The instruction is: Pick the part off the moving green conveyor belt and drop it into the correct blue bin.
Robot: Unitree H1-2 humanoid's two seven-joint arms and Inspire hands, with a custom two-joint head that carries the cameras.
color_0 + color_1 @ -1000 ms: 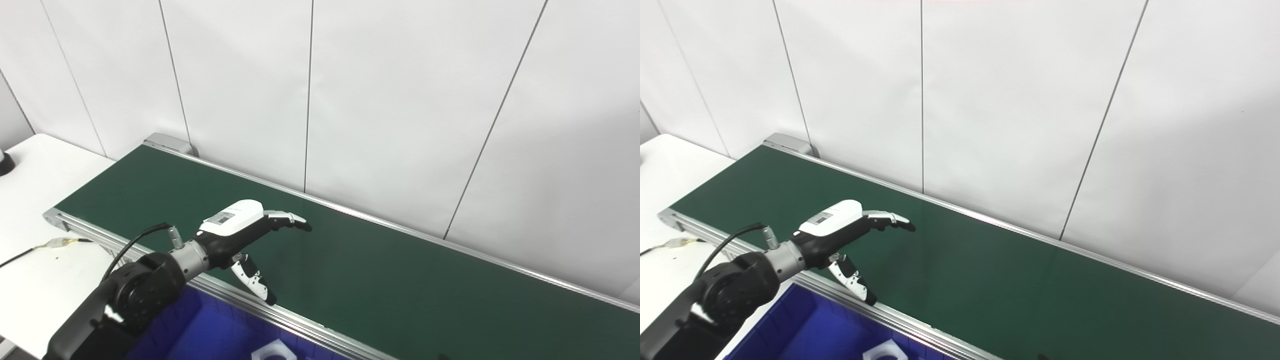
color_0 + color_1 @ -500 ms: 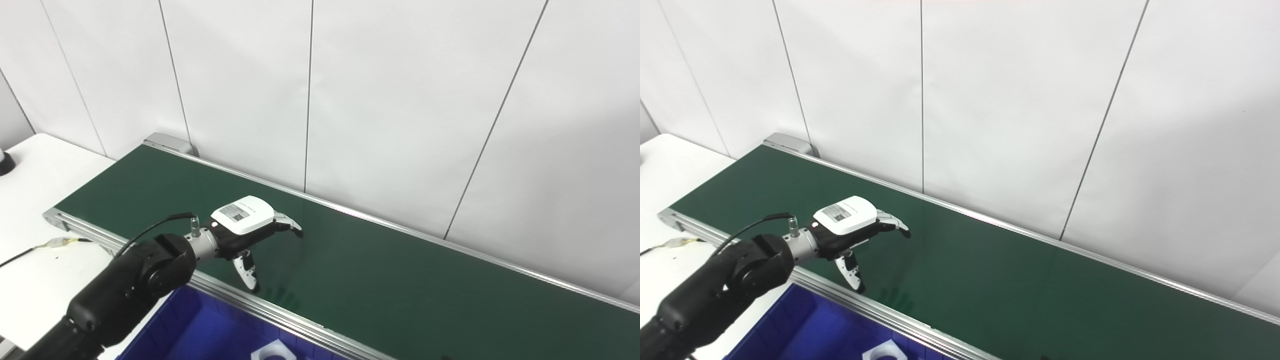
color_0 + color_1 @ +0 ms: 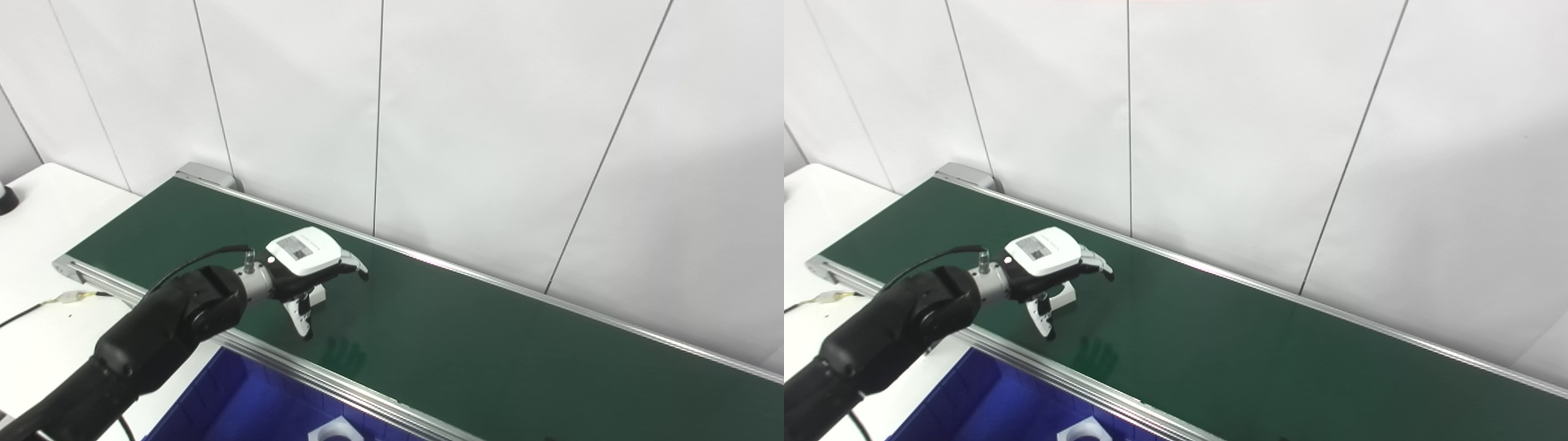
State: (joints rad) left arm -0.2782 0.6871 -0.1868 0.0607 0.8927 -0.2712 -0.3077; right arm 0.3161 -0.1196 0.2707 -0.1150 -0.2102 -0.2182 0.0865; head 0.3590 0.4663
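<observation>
- A small grey printed label sits on the white back shell of the left hand [image 3: 304, 250], behind the fingers [image 3: 355, 267]; its print is too small to read.
- No other text shows.

Left arm enters from lower left, black forearm angled up and to the right, cable looping off the wrist. Left hand [image 3: 301, 267] palm down, white back plate facing up. Fingers [image 3: 354, 267] reach forward, slightly curled and spread; thumb [image 3: 301, 318] points down, apart from them. Nothing clearly gripped. Right arm and hand out of frame.
</observation>
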